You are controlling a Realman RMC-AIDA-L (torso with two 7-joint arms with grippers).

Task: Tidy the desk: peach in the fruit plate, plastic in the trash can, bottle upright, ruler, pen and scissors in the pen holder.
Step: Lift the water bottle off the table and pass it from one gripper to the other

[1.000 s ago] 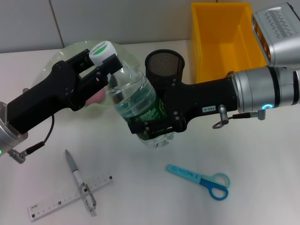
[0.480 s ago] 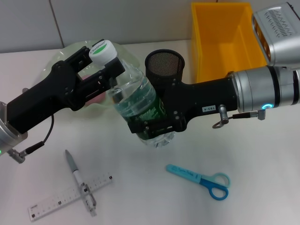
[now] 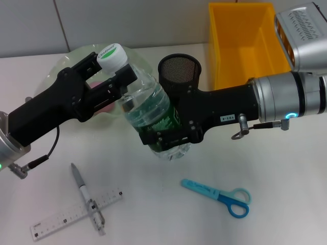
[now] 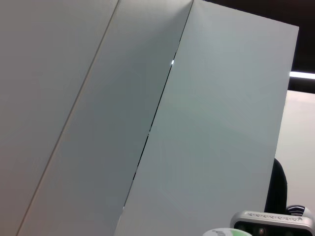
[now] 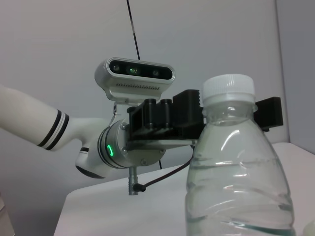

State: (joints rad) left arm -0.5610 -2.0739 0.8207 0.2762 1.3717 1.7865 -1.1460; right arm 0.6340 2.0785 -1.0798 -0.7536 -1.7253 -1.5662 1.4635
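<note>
Right gripper (image 3: 166, 140) clamps the bottle (image 3: 152, 113) body, left gripper (image 3: 110, 76) spread wide around the cap; best release only once bottle stands flat on desk (image 3: 168, 214).

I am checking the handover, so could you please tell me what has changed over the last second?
The left tool has opened around the cap of the bottle, its fingers spreading apart. The right tool still clamps the bottle's lower body. Pen, ruler and scissors lie unmoved.

Head camera looks down; both wrist cameras share the bottle (image 3: 153, 109) cap.
</note>
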